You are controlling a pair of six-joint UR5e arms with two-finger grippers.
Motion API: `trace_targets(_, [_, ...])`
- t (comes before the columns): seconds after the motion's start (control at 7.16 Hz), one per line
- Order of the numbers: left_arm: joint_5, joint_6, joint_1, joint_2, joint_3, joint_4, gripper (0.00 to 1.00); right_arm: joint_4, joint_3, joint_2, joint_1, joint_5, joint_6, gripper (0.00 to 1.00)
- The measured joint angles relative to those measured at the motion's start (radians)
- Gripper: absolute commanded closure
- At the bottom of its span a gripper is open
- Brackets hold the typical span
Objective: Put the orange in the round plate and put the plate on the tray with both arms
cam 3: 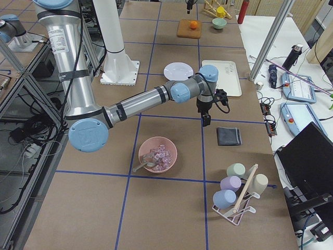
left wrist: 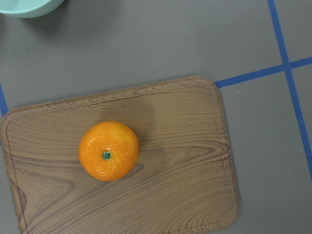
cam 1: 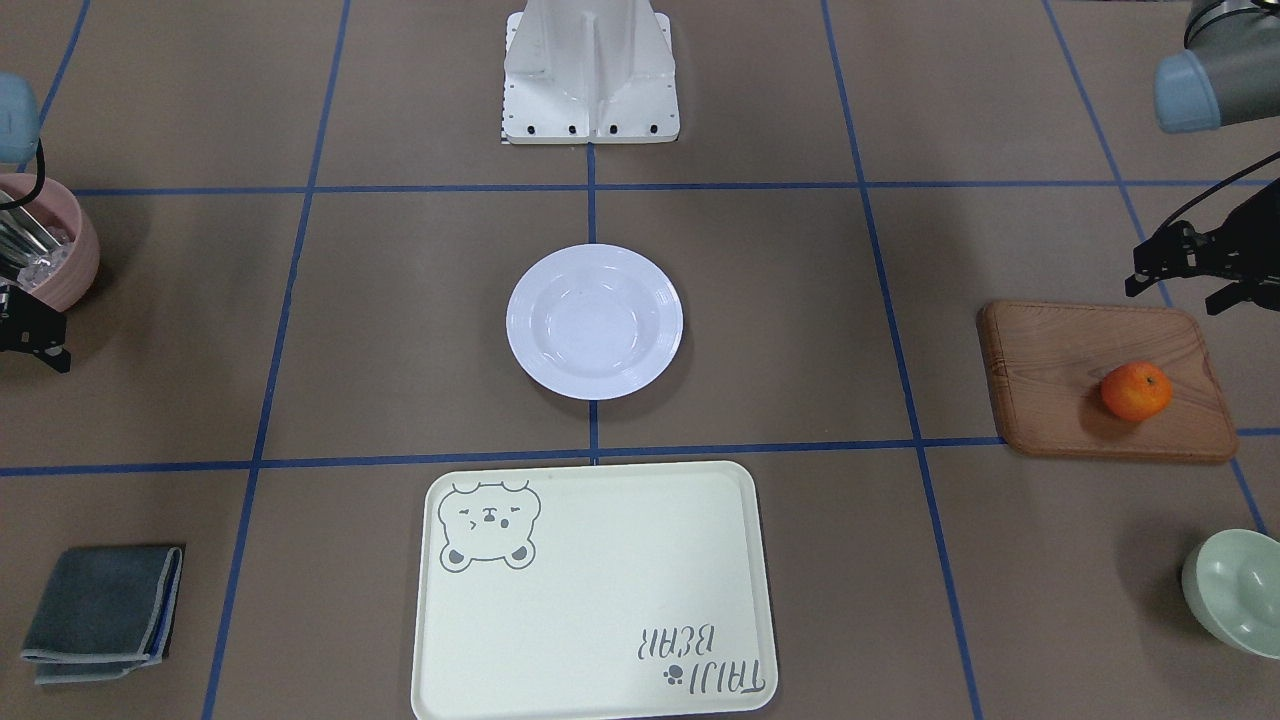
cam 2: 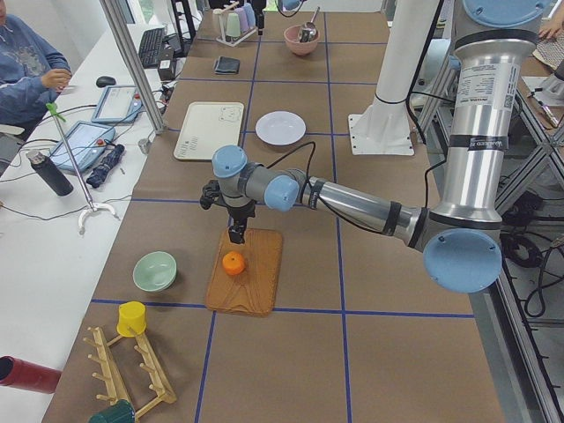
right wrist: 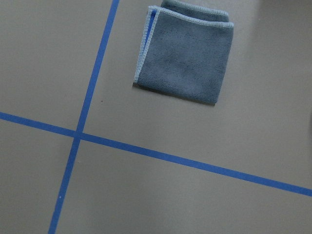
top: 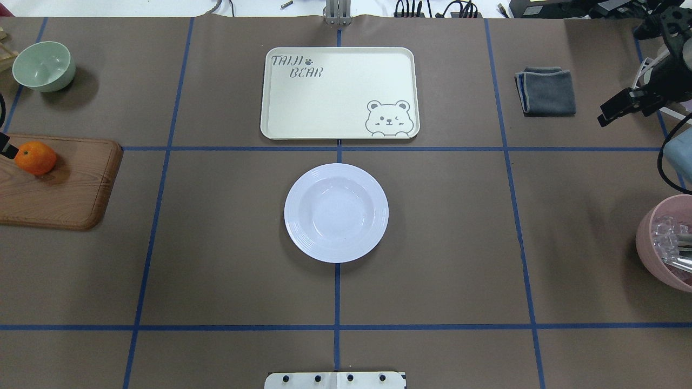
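Observation:
The orange (cam 1: 1136, 391) (left wrist: 108, 151) lies on a brown wooden board (cam 1: 1050, 380) at the table's end on my left side. My left gripper (cam 1: 1175, 297) hangs above the board, nearer the robot than the fruit, open and empty. The white round plate (cam 1: 522, 325) (top: 294, 213) stands empty at the table's middle. Beyond it lies the cream tray (cam 1: 600, 590) (top: 335, 97) with the bear drawing, nothing on it. My right gripper (top: 624, 116) hovers at the opposite end near a folded grey cloth (top: 546, 91), open and holding nothing.
A pink bowl (top: 649, 237) with clear pieces and a metal utensil stands under the right arm. A pale-green bowl (top: 43, 66) sits beyond the wooden board. The robot's white base (cam 1: 590, 70) is behind the plate. A person sits at a side table.

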Motion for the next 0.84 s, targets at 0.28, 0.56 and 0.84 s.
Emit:
trace_targets(0.28, [0.041, -0.01, 0.002, -0.019, 0.067, -0.044, 0.02, 0.0, 0.001, 0.0, -0.008, 0.001, 0.037, 0.0])
trace_targets(0.56, [0.047, -0.028, 0.004, -0.065, 0.167, -0.082, 0.02, 0.0, -0.001, 0.0, -0.014, 0.001, 0.052, 0.0])
trace_targets(0.84, [0.046, -0.095, 0.014, -0.122, 0.28, -0.13, 0.02, -0.001, -0.004, 0.0, -0.02, 0.0, 0.053, 0.0])
